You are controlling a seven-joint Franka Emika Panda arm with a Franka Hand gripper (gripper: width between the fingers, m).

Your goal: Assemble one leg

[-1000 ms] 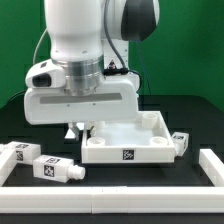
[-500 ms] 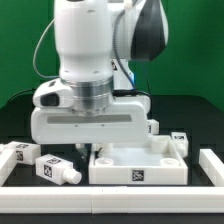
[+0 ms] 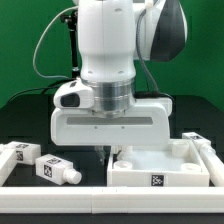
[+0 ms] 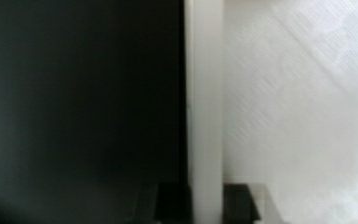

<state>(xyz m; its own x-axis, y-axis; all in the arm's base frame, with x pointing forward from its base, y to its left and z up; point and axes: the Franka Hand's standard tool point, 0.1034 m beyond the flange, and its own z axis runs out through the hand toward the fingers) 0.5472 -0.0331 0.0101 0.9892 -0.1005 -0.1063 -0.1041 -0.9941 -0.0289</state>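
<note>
Two legs, small white peg-like blocks with black-and-white tags, lie at the exterior view's left (image 3: 55, 168) (image 3: 18, 155); another such block (image 3: 197, 141) shows behind the panel at the right. The large white rimmed panel (image 3: 160, 170) lies on the black table. My gripper (image 3: 107, 150) hangs at the panel's left rim, its fingers mostly hidden under the hand. In the wrist view my gripper (image 4: 202, 205) is shut on the panel's upright wall (image 4: 202, 100), one dark finger (image 4: 169, 205) on each side. It holds no leg.
A low white border rail (image 3: 90, 191) runs along the front of the black table, with another piece at the right (image 3: 216, 152). A green backdrop stands behind the arm.
The arm has moved to the exterior view's right, and the panel has slid right with it. The nearer leg at the left has turned slightly; the other has not moved.
</note>
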